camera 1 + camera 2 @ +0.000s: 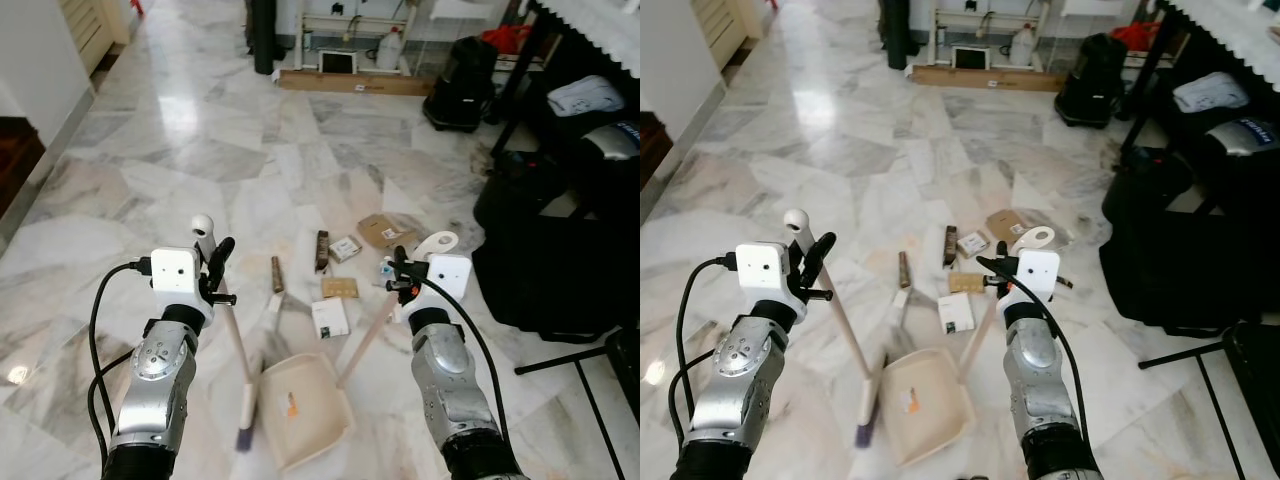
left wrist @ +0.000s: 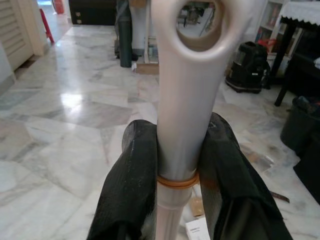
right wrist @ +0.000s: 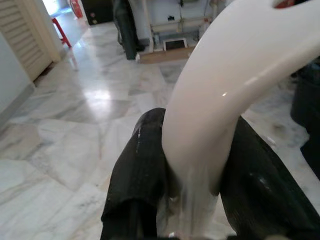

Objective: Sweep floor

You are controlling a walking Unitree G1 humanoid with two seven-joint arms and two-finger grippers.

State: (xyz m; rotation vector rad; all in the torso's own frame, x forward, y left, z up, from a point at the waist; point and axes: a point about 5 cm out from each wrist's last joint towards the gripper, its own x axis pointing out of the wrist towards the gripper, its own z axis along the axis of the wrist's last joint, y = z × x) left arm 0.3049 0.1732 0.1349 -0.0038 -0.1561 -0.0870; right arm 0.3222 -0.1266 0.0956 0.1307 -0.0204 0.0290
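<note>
We see the broom (image 1: pixel 243 400) head beside the dustpan (image 1: pixel 305 400) on the marble floor (image 1: pixel 180 150), left tool (image 1: pixel 213 268) clamped on its handle, right tool (image 1: pixel 400 272) gripping the dustpan handle, so next we judge the litter (image 1: pixel 330 285) must be brushed in.

2 silver arms are showing jointed metal shells dotted with small dark screws. each arm is wearing a white box-shaped camera housing at the wrist, with a dark round lens facing back on the left one. the left gripper (image 1: pixel 214 262) is ending in 2 long black fingers (image 2: pixel 131 185) with a matte, slightly rounded surface, and the right gripper (image 1: pixel 400 268) is looking the same. black cables are looping out from each white housing and running down alongside the silver forearm.
</note>
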